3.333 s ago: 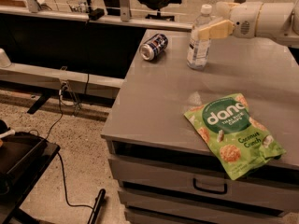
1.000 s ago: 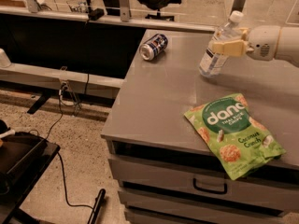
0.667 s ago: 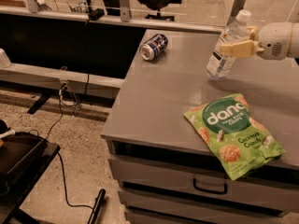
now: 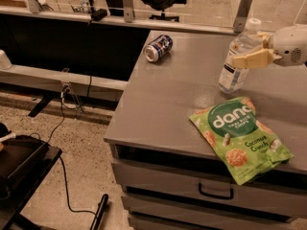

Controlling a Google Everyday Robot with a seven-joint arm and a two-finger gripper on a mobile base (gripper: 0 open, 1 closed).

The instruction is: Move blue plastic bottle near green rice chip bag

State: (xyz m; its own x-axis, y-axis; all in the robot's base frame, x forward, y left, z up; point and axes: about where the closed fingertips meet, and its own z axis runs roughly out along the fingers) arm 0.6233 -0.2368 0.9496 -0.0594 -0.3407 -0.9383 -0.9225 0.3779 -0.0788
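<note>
The blue plastic bottle (image 4: 236,56) is a clear bottle with a white cap and a white label, tilted a little, at the right of the grey cabinet top (image 4: 172,99). My gripper (image 4: 250,54) reaches in from the right and is opening around the bottle's upper body, one cream finger (image 4: 253,58) across its front. The green rice chip bag (image 4: 240,137) lies flat near the front right edge, just below the bottle.
A blue-and-silver soda can (image 4: 158,48) lies on its side at the back left of the top. A drawer handle (image 4: 215,192) shows on the cabinet front. Cables and a black stand (image 4: 19,162) are on the floor at left.
My gripper has carried the bottle from the back of the top to the right and toward the front, closer to the green bag.
</note>
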